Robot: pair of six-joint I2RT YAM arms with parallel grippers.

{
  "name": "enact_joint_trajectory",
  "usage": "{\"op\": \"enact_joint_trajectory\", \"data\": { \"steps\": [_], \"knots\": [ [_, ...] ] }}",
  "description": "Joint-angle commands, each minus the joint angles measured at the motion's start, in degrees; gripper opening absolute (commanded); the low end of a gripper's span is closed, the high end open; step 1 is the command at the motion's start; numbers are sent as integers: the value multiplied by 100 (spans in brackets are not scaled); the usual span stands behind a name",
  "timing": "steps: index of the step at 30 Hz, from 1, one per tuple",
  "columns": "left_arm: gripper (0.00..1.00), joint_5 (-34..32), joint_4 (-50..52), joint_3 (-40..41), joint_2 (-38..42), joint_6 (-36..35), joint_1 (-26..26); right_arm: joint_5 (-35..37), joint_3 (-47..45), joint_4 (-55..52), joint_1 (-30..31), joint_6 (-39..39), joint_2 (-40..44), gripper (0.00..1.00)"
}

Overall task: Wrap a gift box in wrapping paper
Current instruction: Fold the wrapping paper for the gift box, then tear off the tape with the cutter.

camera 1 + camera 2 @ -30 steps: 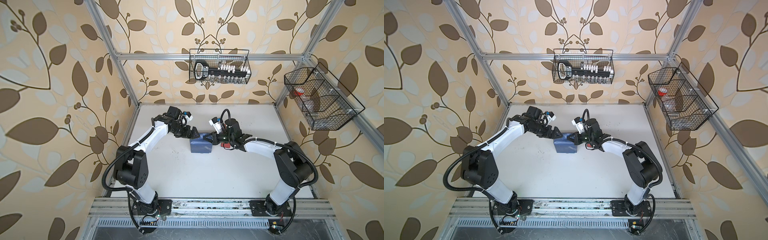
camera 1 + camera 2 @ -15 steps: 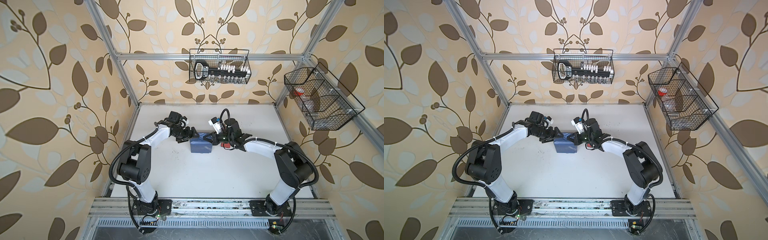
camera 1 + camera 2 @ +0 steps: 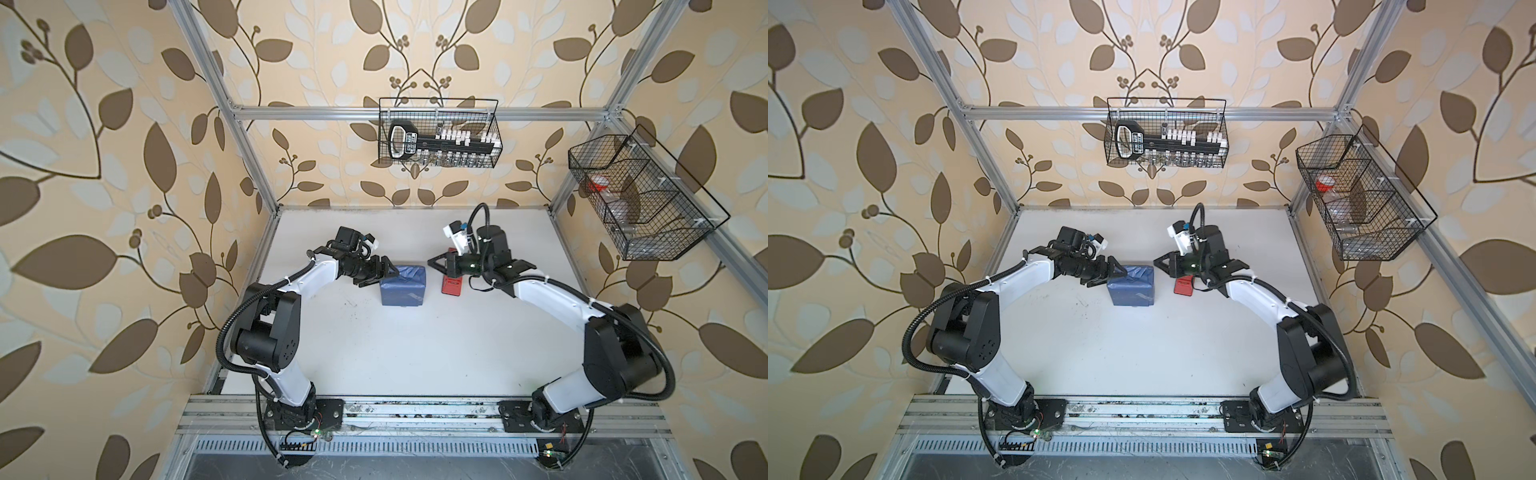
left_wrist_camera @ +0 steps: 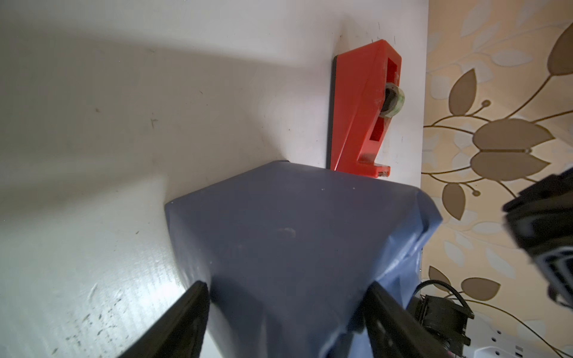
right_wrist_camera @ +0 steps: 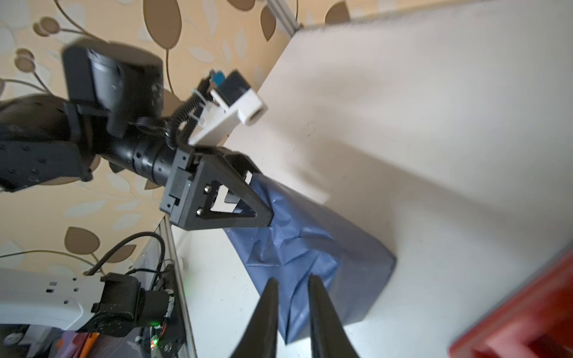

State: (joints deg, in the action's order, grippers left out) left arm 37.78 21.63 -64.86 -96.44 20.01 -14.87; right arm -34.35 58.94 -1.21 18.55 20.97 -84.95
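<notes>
Slate-blue crinkled wrapping paper (image 3: 403, 284) sat folded into a block. Our black left gripper (image 3: 390, 272) straddled its end, jaws wide (contact unclear). Our right gripper (image 3: 432, 262) hovered apart, slightly parted and empty.

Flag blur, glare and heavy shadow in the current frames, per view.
Both top views: sharp, evenly lit, no hard shadows on the white tabletop. Left wrist: broad shadow across the table, glare patch beside the slate-blue paper-wrapped gift box, red plastic tape dispenser sharp. Right wrist: that dispenser an unfocused smear at the frame edge, the left arm's black wrist motor blurred, the box's creases crisp.
</notes>
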Motion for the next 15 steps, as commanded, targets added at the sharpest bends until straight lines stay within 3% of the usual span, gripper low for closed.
{"op": "enact_joint_trajectory", "data": {
  "steps": [1,3,4,5,7,11,13,15],
  "knots": [
    [78,-535,633,372,-138,-101,55,282,28,-858,-603,-215,675,34],
    [78,-535,567,386,-130,-70,59,213,-312,-890,-1126,-326,1100,44],
    [78,-527,582,371,-122,-68,63,128,-472,-838,-1358,-308,1267,79],
    [78,-517,609,345,-108,-87,72,18,-749,-681,-1640,-136,1419,100],
    [78,-548,626,333,-112,-108,81,-114,-1287,-339,-2046,562,1680,100],
    [75,-517,514,401,-147,41,81,-367,-2032,923,-2157,1966,1671,100],
    [75,-526,593,343,-146,-17,81,-287,-1614,204,-2149,1934,1264,100],
    [74,-552,549,372,-173,-23,89,-66,-1154,-613,-1963,1314,884,100]
  ]
}}
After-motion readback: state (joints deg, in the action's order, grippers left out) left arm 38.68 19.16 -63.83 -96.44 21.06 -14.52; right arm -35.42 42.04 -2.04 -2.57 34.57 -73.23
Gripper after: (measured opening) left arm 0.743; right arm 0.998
